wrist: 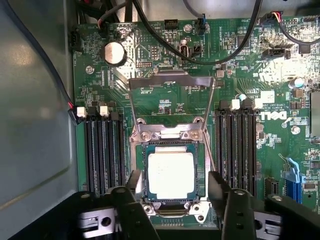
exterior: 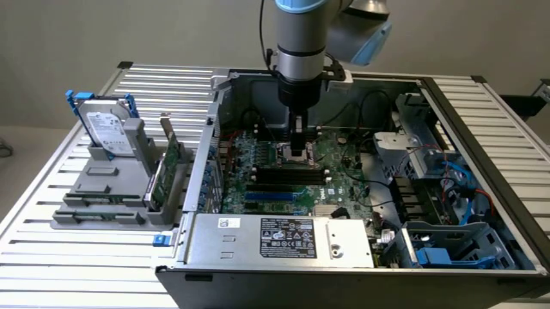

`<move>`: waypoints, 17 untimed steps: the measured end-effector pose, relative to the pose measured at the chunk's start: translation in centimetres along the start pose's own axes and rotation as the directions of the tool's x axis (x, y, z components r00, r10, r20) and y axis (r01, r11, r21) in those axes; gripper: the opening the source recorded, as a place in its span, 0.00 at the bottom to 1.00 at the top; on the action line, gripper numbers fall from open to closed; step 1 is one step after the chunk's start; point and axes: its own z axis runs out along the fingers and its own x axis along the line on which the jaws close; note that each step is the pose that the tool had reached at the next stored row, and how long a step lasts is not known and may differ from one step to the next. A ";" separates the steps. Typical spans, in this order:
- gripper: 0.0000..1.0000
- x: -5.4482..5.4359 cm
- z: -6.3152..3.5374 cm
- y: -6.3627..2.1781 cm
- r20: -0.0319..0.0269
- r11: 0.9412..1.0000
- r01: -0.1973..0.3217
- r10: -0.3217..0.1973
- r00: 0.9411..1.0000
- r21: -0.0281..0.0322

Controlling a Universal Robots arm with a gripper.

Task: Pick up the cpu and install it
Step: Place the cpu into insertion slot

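Cpu (wrist: 171, 175) sits flat in the socket (wrist: 170, 134) on the green board (wrist: 165, 102), silver top up, edges square w/ the socket frame. Jaws open: one black finger (wrist: 134, 181) on one side of the chip, the other on the opposite side. Both stand outside the chip's edges w/ a gap showing, so nothing is held. Socket's metal lid (wrist: 170, 81) is tipped back, away from the chip, w/ its thin wire lever along one side. Black memory slots (wrist: 105, 150) run on both sides of the socket. A round coin battery (wrist: 114, 52) and black cables (wrist: 165, 42) lie further up the board.

Exterior view: arm (exterior: 300, 58) comes straight down into the open pc case (exterior: 344, 286), its tip right over the socket, approx mid-board. Silver power supply (exterior: 284, 238) at the case's near edge. On the exterior view's left, outside the case, a hard drive (exterior: 110, 132) w/ blue handles stands tilted in a grey holder (exterior: 103, 193) on the slatted surface (exterior: 60, 257).
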 end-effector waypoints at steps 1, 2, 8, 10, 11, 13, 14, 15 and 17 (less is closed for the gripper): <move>0.56 0.0 -0.11 0.05 0.000 1.000 0.000 0.000 1.000 0.000; 0.56 0.0 -0.24 0.11 0.000 1.000 -0.001 0.001 1.000 0.000; 0.32 0.0 -1.46 0.63 0.000 1.000 -0.004 0.004 1.000 0.001; 0.20 0.0 -1.95 0.87 0.000 1.000 -0.005 0.005 1.000 0.003; 0.15 0.1 -2.19 1.01 0.001 1.000 -0.005 0.005 1.000 0.005; 0.11 0.1 -2.56 1.39 0.001 1.000 -0.005 0.005 1.000 0.008; 0.11 0.1 -2.69 1.63 0.001 1.000 -0.005 0.005 1.000 0.010; 0.11 0.1 -2.78 1.91 0.001 1.000 -0.005 0.005 1.000 0.012; 0.11 0.1 -2.85 2.56 0.001 1.000 -0.005 0.005 1.000 0.015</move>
